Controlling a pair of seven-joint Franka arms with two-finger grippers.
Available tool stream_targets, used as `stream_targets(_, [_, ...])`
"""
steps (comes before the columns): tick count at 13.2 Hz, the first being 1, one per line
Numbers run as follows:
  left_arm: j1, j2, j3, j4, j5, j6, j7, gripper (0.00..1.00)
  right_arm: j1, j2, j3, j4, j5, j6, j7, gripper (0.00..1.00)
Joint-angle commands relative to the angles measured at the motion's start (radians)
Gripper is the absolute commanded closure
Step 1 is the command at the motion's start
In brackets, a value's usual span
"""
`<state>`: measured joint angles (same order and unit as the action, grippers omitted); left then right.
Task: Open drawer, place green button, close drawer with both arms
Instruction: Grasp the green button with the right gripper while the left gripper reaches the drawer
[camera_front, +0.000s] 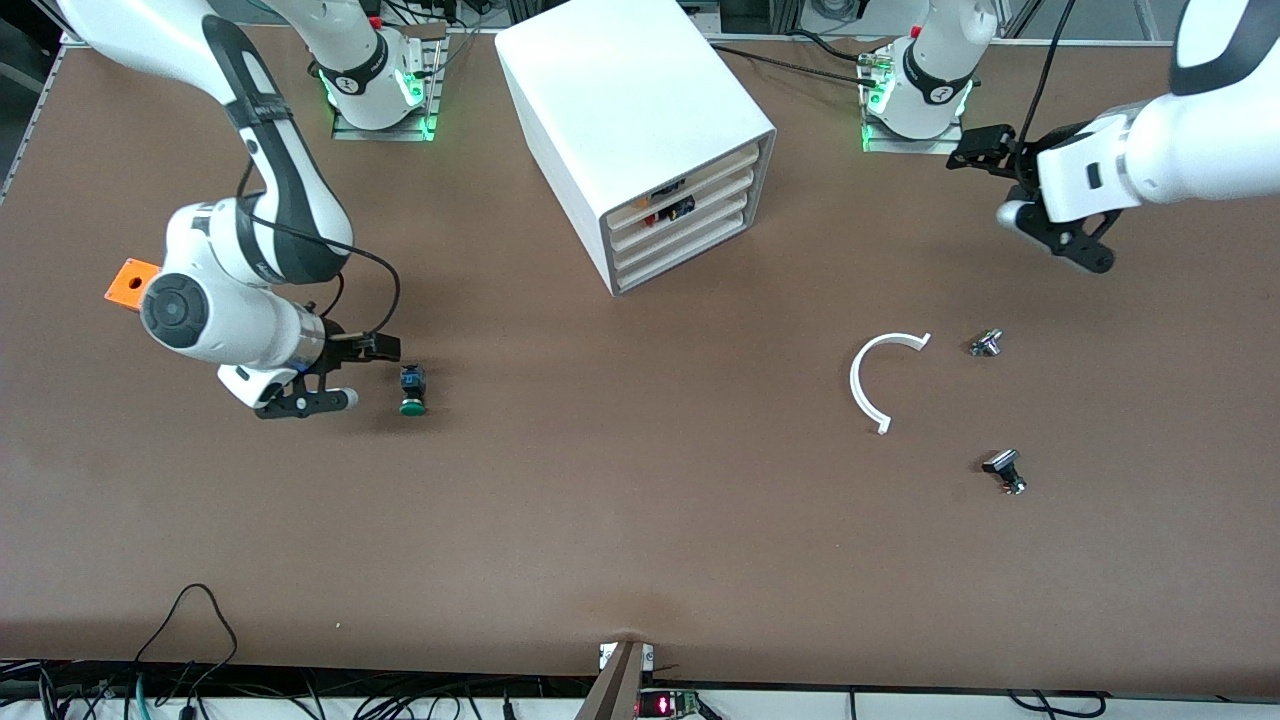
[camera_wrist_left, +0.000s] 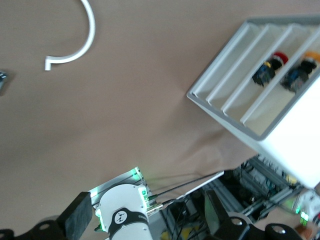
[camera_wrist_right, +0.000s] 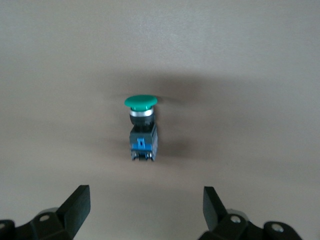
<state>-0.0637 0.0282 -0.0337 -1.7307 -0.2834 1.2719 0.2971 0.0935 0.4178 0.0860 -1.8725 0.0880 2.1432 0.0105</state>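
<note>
Glossy white arms (camera_front: 250, 250) — black joint bands, black cables, green-lit bases.

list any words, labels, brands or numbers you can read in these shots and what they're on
No text can be read in any of the views.
Round black emblem with a white mark on each arm's base, the left arm's base and the right arm's base: a logo, too small to read.
Red lit display at the table edge nearest the front camera: too small to read.
Button, cabinet, orange box: no markings visible.
</note>
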Motion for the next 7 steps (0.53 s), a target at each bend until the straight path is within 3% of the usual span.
stream_targets(1, [0.005, 0.09, -0.009, -0.001, -0.074, 0.038, 0.149, 0.01, 0.008, 0.039, -0.003, -0.057, 0.007, 0.137, -0.027, 0.0])
stream_targets(3, [0.005, 0.148, -0.014, -0.01, -0.164, 0.092, 0.194, 0.01, 0.014, 0.071, -0.003, -0.071, 0.007, 0.205, -0.026, 0.0])
stream_targets(7, [0.004, 0.168, -0.07, -0.142, -0.308, 0.289, 0.206, 0.01, 0.055, 0.114, -0.003, -0.071, 0.013, 0.262, -0.008, 0.0])
